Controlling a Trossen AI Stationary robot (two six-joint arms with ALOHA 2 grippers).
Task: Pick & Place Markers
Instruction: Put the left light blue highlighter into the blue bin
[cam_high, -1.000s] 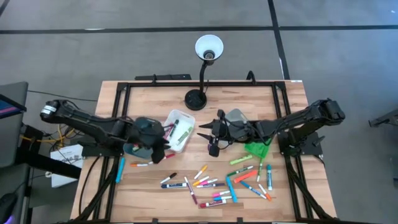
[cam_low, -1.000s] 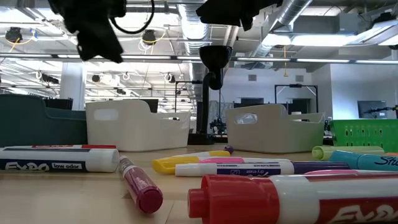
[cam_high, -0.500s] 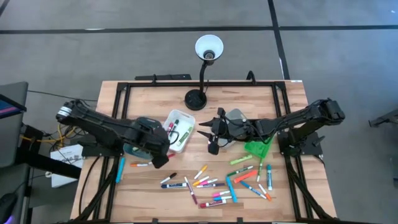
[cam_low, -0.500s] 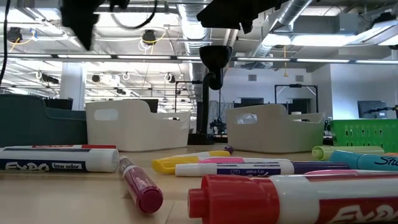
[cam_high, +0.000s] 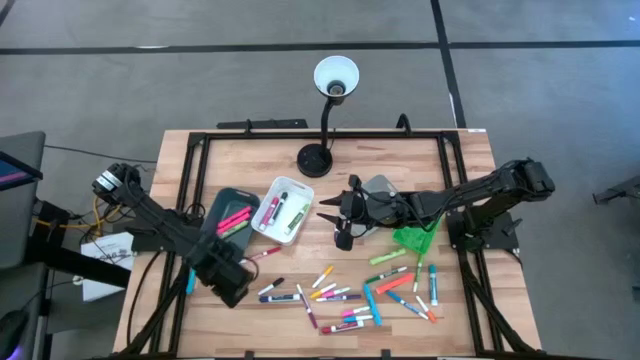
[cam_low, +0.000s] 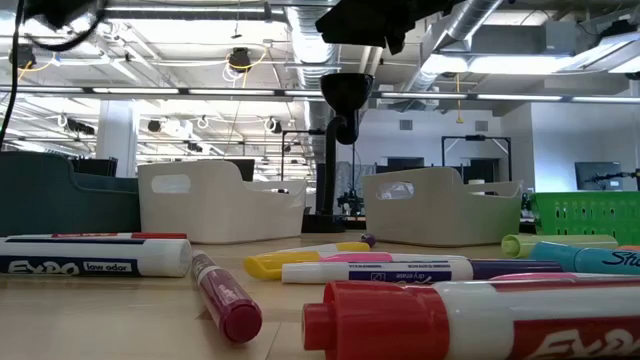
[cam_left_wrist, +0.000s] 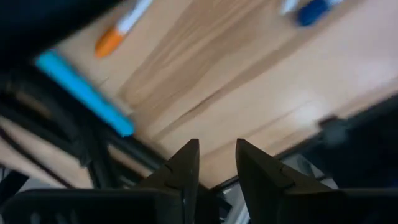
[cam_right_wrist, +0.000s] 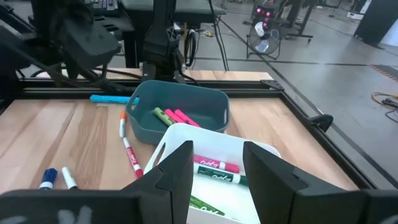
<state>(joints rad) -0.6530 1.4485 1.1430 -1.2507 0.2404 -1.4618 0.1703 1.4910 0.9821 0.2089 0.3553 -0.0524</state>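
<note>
Several markers (cam_high: 350, 290) lie scattered on the wood toward the near right of the table; in the low view they lie close up (cam_low: 370, 268). Pink and green ones lie in the teal bin (cam_high: 229, 215) and the white bin (cam_high: 282, 208). My left gripper (cam_high: 230, 290) (cam_left_wrist: 216, 155) hangs over bare wood near the table's near left edge, open by a narrow gap and holding nothing. A cyan marker (cam_left_wrist: 84, 93) and an orange-capped one (cam_left_wrist: 118, 34) lie beyond it. My right gripper (cam_high: 332, 220) (cam_right_wrist: 217, 162) hovers open beside the white bin (cam_right_wrist: 205, 155), also holding nothing.
A grey bin (cam_high: 381, 189) sits under my right arm, with a green bin (cam_high: 412, 240) nearer the right side. A black desk lamp (cam_high: 320, 158) stands at the far middle. Black frame rails (cam_high: 195, 170) run along the table's sides. A red marker (cam_high: 262, 253) lies near the teal bin.
My left gripper has swung from above the teal bin toward the table's near edge and a little left, uncovering the bin with its pink markers; it has left the low view's top. My right arm has kept still.
</note>
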